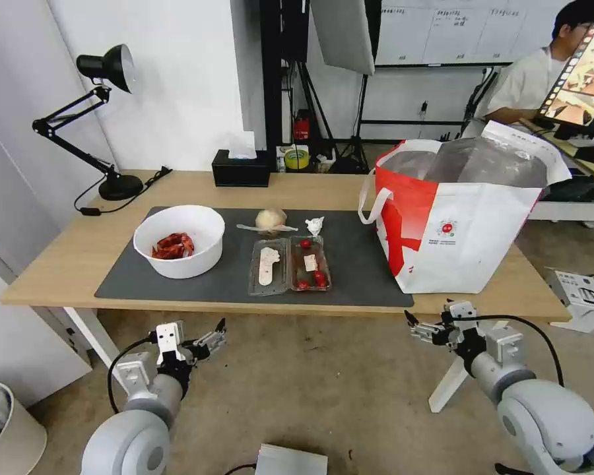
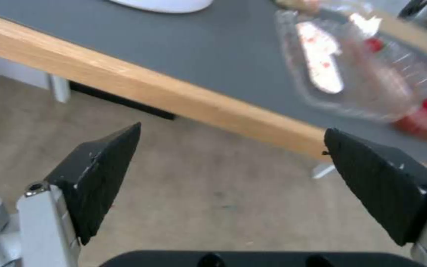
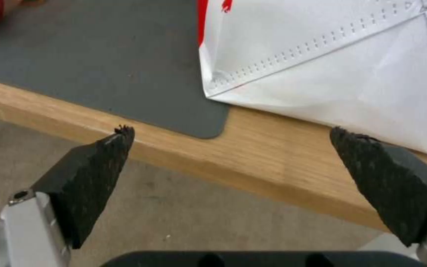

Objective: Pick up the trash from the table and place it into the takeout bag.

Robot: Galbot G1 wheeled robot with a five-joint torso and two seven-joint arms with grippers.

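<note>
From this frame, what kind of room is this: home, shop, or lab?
Probably a lab or office workroom set up for recording: a studio light panel on a stand, a whiteboard on the back wall, and a desk with a round-based lamp.

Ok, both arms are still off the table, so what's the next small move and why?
Probably reach the left end effector forward over the table edge toward the clear clamshell tray. It hangs open below the near edge, and that tray is the trash lying nearest. Right end effector waits open by the takeout bag.
</note>
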